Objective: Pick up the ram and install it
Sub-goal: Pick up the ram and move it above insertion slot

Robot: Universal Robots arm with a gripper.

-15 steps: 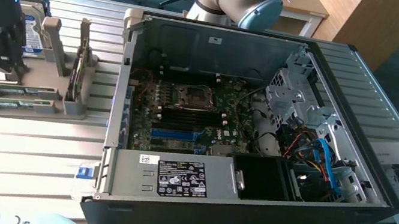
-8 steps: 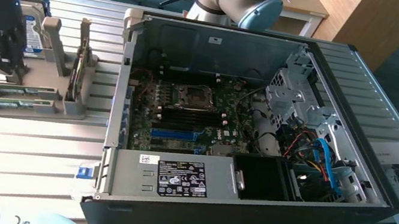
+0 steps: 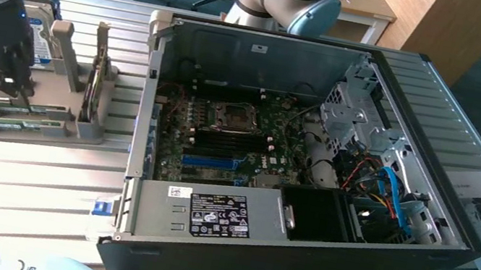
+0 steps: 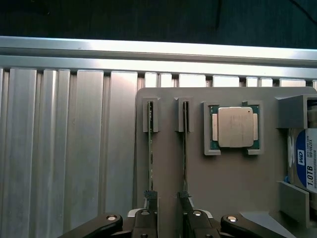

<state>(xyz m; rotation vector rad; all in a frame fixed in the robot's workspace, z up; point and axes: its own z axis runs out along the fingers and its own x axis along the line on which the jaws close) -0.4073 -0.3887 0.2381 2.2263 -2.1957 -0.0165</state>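
The gripper [image 3: 6, 84] hangs part open and empty at the exterior view's left, above the grey holder [image 4: 233, 188] on the bench [image 3: 27, 180]. The ram [image 4: 150, 148] stands on edge in that holder, beside a second stick [image 4: 184, 144].

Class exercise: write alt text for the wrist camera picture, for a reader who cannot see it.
The open gripper hovers over a grey holder where two ram sticks stand on edge in slots. Beside them sit a square silver processor and a hard drive, all on a ribbed metal table.
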